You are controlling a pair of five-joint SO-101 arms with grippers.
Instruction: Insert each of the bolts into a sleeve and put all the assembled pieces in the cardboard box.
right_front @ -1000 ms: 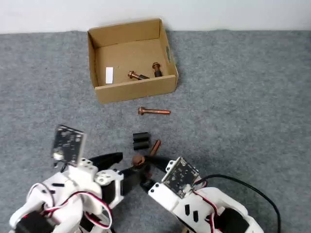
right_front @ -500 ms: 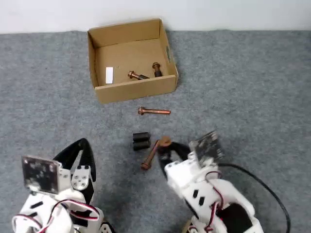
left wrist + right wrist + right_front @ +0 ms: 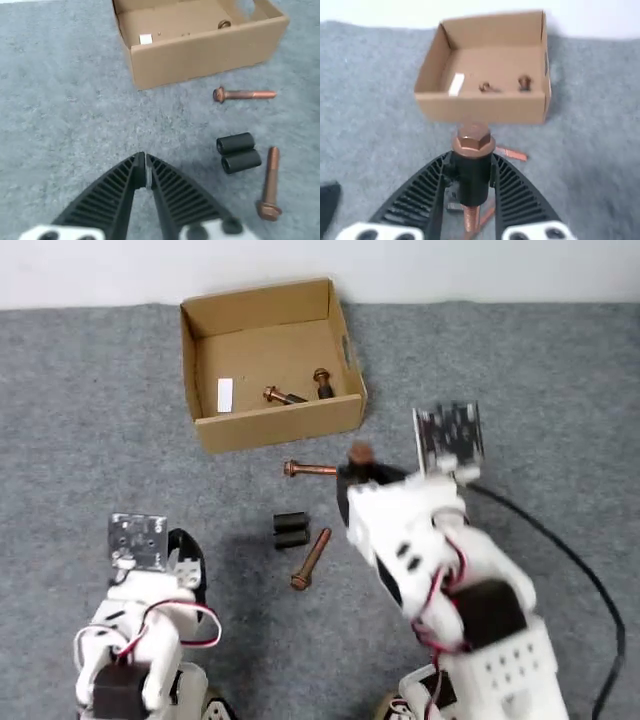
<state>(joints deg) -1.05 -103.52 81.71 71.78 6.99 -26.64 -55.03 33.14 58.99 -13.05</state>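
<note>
Nearest to you, your left gripper (image 3: 145,165) sits low over the grey mat (image 3: 520,390) with its jaws pressed together and nothing between them. Just beyond it, off to the side, a slanted bolt (image 3: 270,182) lies flat on the mat with its hex head toward the arms. Right beside that bolt's tip, two black sleeves (image 3: 239,152) lie side by side, touching each other.

Farther out, your right gripper (image 3: 471,160) is clamped around a bolt-and-sleeve piece (image 3: 471,185). The piece stands upright, with the copper hex head on top, the black sleeve between the fingers and the threaded shank poking out below. A level bolt (image 3: 315,470) lies on the mat just beside this gripper, its head pointing away from it.

Farthest away is the cardboard box (image 3: 280,425), open at the top. Two assembled pieces (image 3: 300,390) lie inside, near its front wall.
</note>
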